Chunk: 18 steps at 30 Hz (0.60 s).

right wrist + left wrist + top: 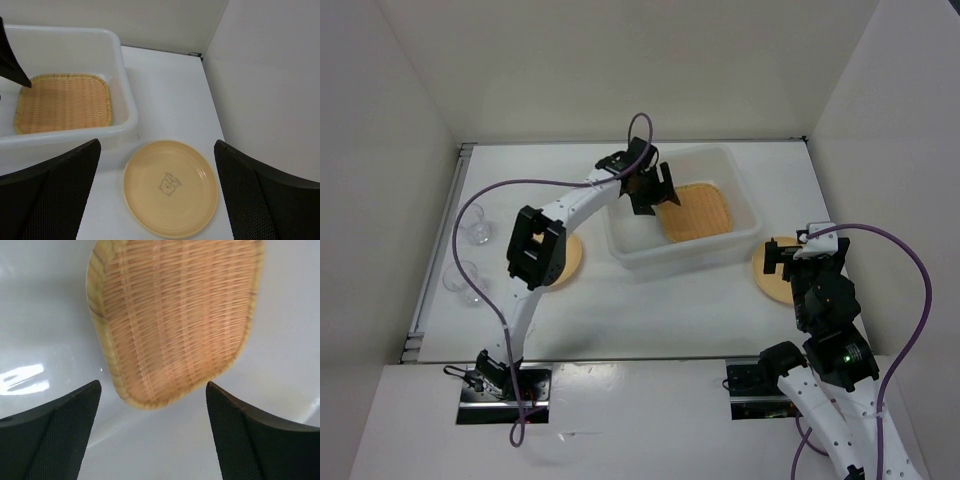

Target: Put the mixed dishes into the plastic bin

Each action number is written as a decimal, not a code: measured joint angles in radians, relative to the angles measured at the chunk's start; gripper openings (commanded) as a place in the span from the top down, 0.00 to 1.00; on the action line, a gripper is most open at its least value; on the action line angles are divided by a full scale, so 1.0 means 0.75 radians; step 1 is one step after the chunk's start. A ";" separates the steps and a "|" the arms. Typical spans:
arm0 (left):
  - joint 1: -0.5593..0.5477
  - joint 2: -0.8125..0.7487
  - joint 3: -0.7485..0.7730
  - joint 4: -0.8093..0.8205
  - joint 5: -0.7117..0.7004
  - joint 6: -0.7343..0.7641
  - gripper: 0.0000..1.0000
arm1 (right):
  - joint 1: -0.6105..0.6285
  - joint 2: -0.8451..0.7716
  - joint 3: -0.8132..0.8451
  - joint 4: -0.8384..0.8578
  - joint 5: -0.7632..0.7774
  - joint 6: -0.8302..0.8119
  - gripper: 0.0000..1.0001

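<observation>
The square woven tray (698,212) (170,320) (62,102) lies flat inside the translucent white plastic bin (720,250) (122,85), toward its right side. My left gripper (655,195) (152,385) hangs over the bin's left part, open, with nothing between its fingers and the tray's near corner just beyond them. One yellow plate (770,288) (170,187) with a bear print rests on the table right of the bin. My right gripper (782,256) (157,142) is open above it. A second plate (572,260) lies left of the bin, partly under the left arm.
Two small clear cups (477,230) (460,280) stand near the table's left edge. White walls close in the table on the left, back and right. A metal rail (435,270) runs along the left edge.
</observation>
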 measured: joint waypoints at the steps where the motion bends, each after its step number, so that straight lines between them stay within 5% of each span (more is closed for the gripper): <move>1: 0.001 -0.033 0.001 -0.014 -0.022 0.013 0.26 | 0.000 0.000 0.000 0.000 0.000 0.000 0.02; 4: 0.011 -0.129 0.024 -0.071 -0.063 0.065 0.64 | 0.000 0.001 0.000 0.000 0.000 0.000 0.02; 5: 0.012 -0.151 0.039 -0.095 -0.071 0.076 0.86 | 0.000 0.001 0.000 0.000 0.000 0.000 0.02; 7: 0.016 -0.191 0.067 -0.158 -0.086 0.127 0.99 | 0.000 0.001 0.000 0.000 0.000 0.000 0.02; 18: 0.014 -0.259 -0.085 -0.423 -0.105 0.272 1.00 | 0.000 0.004 -0.001 0.001 -0.001 -0.001 0.02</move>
